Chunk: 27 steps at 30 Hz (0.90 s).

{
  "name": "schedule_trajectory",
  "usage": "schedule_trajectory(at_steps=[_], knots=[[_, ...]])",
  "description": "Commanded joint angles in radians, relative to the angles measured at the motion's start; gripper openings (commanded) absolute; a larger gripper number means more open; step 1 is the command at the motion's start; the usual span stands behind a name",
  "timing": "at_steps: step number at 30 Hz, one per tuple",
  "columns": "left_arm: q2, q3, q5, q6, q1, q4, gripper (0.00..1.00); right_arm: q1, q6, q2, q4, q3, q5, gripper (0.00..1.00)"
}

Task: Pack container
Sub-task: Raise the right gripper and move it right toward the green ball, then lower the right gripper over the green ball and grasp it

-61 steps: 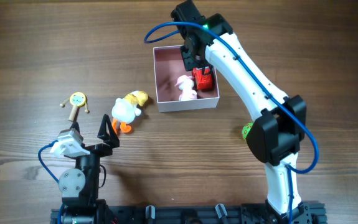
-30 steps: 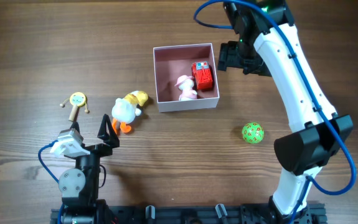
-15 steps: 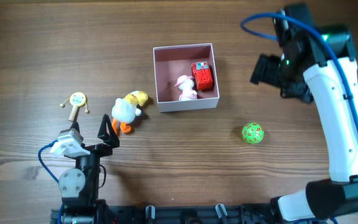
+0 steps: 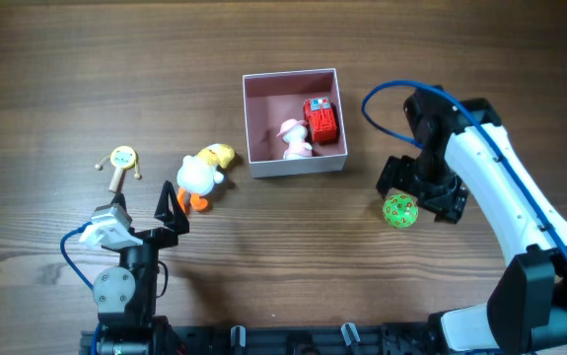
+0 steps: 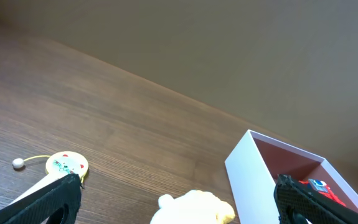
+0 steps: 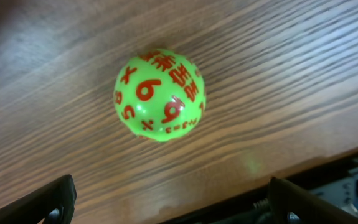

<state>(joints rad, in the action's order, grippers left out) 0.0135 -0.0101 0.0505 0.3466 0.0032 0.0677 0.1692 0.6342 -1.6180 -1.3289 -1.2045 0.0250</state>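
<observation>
The container (image 4: pixel 255 128) is a small white box with a dusty-pink inside at the table's middle back; it also shows in the left wrist view (image 5: pixel 247 168). A red toy (image 4: pixel 321 119) and a pink-and-white figure (image 4: pixel 296 139) lie in it. A green ball with red numbers (image 4: pixel 399 211) lies on the table to its right, large in the right wrist view (image 6: pixel 160 94). My right gripper (image 4: pixel 419 190) is open right above the ball, one finger on each side. My left gripper (image 4: pixel 140 222) is open and empty near the front left.
A white-and-yellow duck toy (image 4: pixel 202 173) lies left of the container, seen from my left wrist too (image 5: pixel 194 208). A small yellow rattle drum (image 4: pixel 121 161) lies further left. The table's front edge shows in the right wrist view (image 6: pixel 303 168).
My right arm has left the container, swung out to the right, then come down and forward over the green ball. The red toy stays in the container. The left arm has not moved.
</observation>
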Motion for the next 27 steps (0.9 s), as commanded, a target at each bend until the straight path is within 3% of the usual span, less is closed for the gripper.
schedule_trajectory(at_steps=[1,14,27], knots=[[-0.011,0.005,-0.009,-0.001,0.007,0.001,1.00,0.002,-0.055,0.025,0.048,0.032,0.053,1.00],[-0.011,0.005,-0.009,-0.001,0.007,0.001,1.00,0.000,-0.111,0.025,0.256,0.224,0.062,1.00],[-0.011,0.005,-0.009,-0.001,0.007,0.001,1.00,0.000,-0.163,0.025,0.331,0.235,0.017,1.00]])
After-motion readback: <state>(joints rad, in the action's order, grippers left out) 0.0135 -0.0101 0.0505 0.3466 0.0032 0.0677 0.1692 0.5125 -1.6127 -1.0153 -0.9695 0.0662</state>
